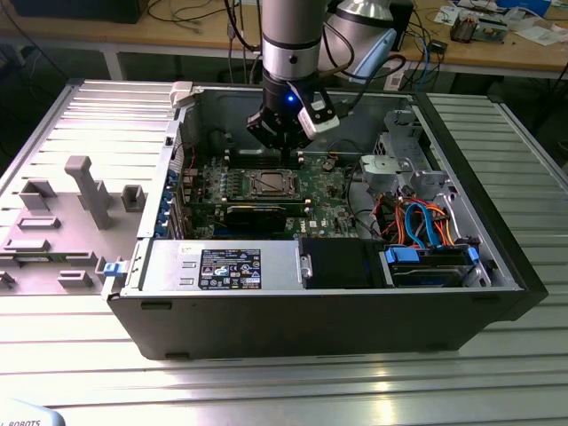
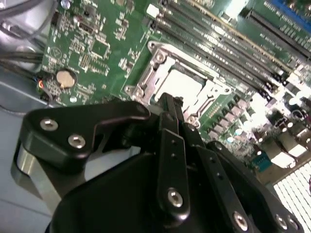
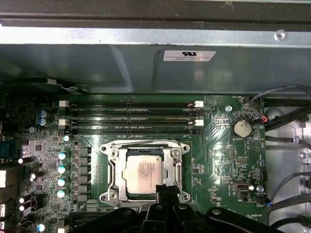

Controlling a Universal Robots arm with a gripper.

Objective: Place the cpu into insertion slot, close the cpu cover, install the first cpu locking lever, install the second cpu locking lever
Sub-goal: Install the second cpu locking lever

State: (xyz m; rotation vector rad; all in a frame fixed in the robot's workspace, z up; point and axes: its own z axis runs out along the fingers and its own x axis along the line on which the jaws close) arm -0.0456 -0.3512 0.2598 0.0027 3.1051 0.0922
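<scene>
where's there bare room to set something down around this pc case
Free: the ribbed metal table in front of the case, and its strip on the exterior view's right past the case wall. Crowded: the exterior view's left, taken by grey fixtures, and the motherboard under the end effector.

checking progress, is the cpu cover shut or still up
Shut: in the first wrist view the cpu cover lies flat as a frame around the cpu, with the chip showing through its window.

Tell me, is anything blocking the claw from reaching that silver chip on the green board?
Nothing visible does. The chip already sits in its socket with the metal frame down around it, and the claw hangs right at its edge.
</scene>
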